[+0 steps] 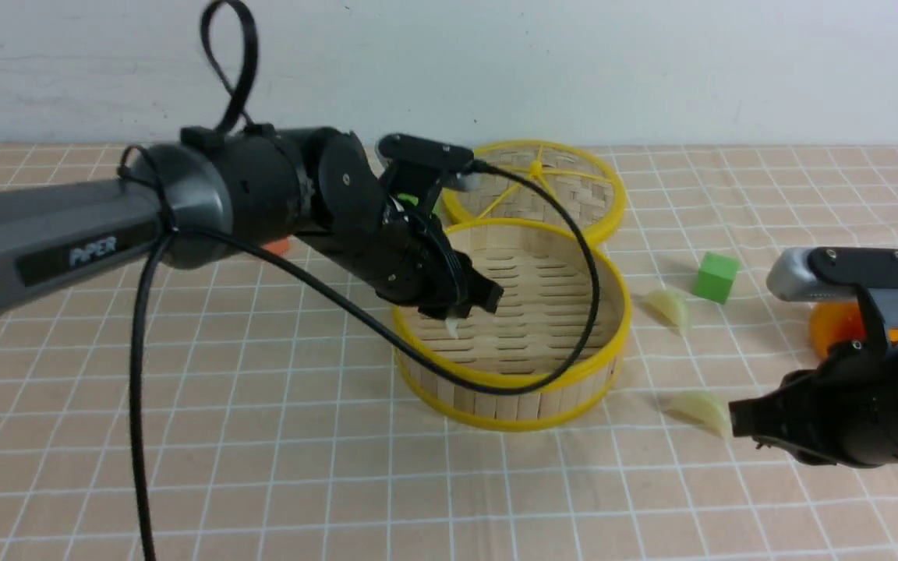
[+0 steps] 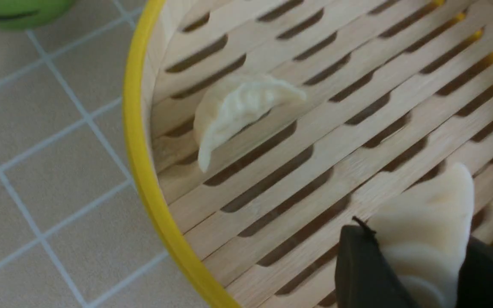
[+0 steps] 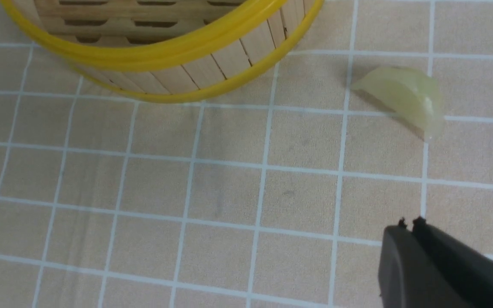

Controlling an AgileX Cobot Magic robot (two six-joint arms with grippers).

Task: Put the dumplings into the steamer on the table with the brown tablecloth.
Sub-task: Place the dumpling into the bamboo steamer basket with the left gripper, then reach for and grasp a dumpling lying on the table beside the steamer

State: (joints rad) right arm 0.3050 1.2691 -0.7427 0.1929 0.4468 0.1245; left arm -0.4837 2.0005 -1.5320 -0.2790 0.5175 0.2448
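Four pale dumplings point(image 1: 671, 308) (two over the slats of the one bamboo steamer point(image 1: 511, 411), two on the tablecloth point(image 1: 262, 436)), one woven lid point(image 1: 566, 187), one green cube point(image 1: 715, 276).

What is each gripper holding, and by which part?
Left gripper pinches a dumpling by one end, over the steamer. Right gripper is shut on nothing.

The left arm point(image 1: 207, 195) blocks the steamer's point(image 1: 527, 401) left side, and only a pale tip of the held dumpling point(image 1: 451, 326) peeks out below the left gripper point(image 1: 463, 308). An orange sliver point(image 1: 281, 246) shows behind that arm. Another orange thing point(image 1: 833, 327) sits half hidden behind the right camera mount point(image 1: 846, 273). I cannot tell what either is.
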